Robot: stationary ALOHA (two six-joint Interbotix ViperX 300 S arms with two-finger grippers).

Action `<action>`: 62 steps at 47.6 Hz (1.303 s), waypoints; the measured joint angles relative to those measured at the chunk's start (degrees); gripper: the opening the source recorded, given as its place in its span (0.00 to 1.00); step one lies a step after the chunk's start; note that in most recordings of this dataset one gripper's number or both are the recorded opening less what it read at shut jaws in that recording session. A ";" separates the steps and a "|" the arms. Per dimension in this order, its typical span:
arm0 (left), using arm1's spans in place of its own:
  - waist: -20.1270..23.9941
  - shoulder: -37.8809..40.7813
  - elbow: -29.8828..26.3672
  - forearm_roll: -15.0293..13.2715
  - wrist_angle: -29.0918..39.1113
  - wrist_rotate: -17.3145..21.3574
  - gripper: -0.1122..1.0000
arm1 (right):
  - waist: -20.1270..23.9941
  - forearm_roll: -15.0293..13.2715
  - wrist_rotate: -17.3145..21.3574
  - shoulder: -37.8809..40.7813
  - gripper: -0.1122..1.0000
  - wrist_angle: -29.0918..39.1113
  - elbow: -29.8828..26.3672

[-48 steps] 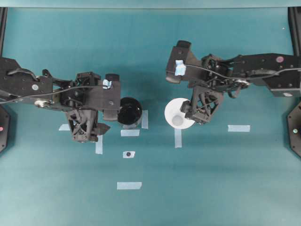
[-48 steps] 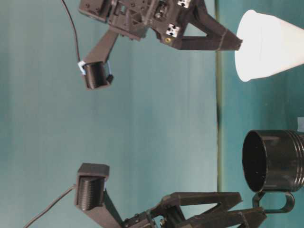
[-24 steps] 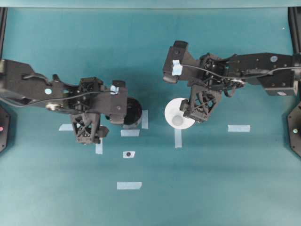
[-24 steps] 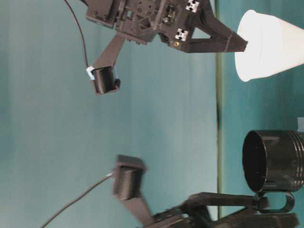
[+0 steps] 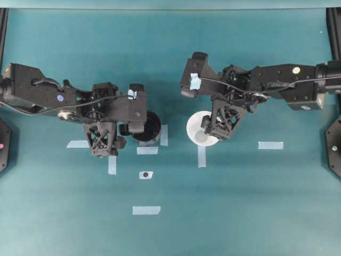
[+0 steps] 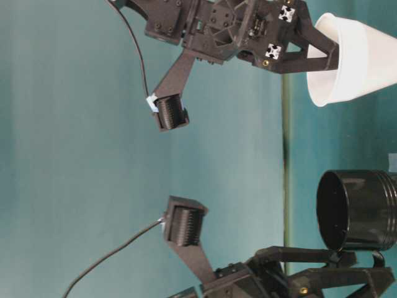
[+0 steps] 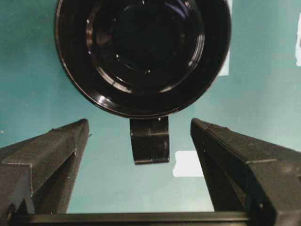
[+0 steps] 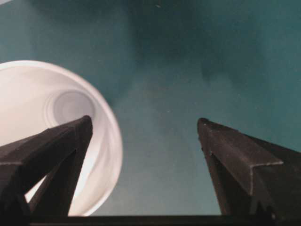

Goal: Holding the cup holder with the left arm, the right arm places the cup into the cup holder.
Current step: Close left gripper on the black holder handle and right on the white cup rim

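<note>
- Overhead exterior view: the cup holder [image 5: 146, 126] and the cup [image 5: 201, 128] stand upright on the green table [image 5: 240, 202], apart from each other, each beside strips of pale tape [image 5: 147, 150]. Nothing is in the holder yet, so both parts of the job remain to be done.
- The left gripper [image 7: 141, 141] has its jaws spread wide and holds nothing. In the left wrist view the holder's small handle [image 7: 149, 140] sits in the gap between the jaws, touching neither, with the round body just beyond the tips.
- The right gripper [image 8: 146, 136] is likewise wide apart and empty. In the right wrist view the cup [image 8: 56, 136] lies off to the left, with the left fingertip inside its mouth and the other jaw over bare table, so the cup is not centred between them.
- From table level the holder [image 6: 356, 210] looks empty and the cup [image 6: 356, 59] stands free.
- My judgement: this is the approach stage. Left to do: steady the holder, grip the cup, lift it across, and lower it in.
</note>
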 measured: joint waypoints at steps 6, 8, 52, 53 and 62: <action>0.09 0.53 -0.44 0.00 0.00 0.00 0.93 | -0.35 0.00 0.00 0.18 0.96 0.00 0.09; 0.00 0.62 -0.70 0.00 0.00 0.00 0.93 | -0.35 0.00 0.00 0.26 0.96 0.00 0.09; 0.09 1.58 -1.23 0.00 -0.18 -0.09 0.93 | -0.35 0.00 0.00 0.53 0.95 0.00 0.18; 0.09 1.58 -1.32 0.00 -0.18 -0.09 0.93 | -0.35 0.00 0.00 0.53 0.95 0.00 0.18; 0.09 1.76 -1.32 0.00 -0.18 -0.09 0.93 | -0.44 0.00 0.00 0.53 0.95 0.00 0.18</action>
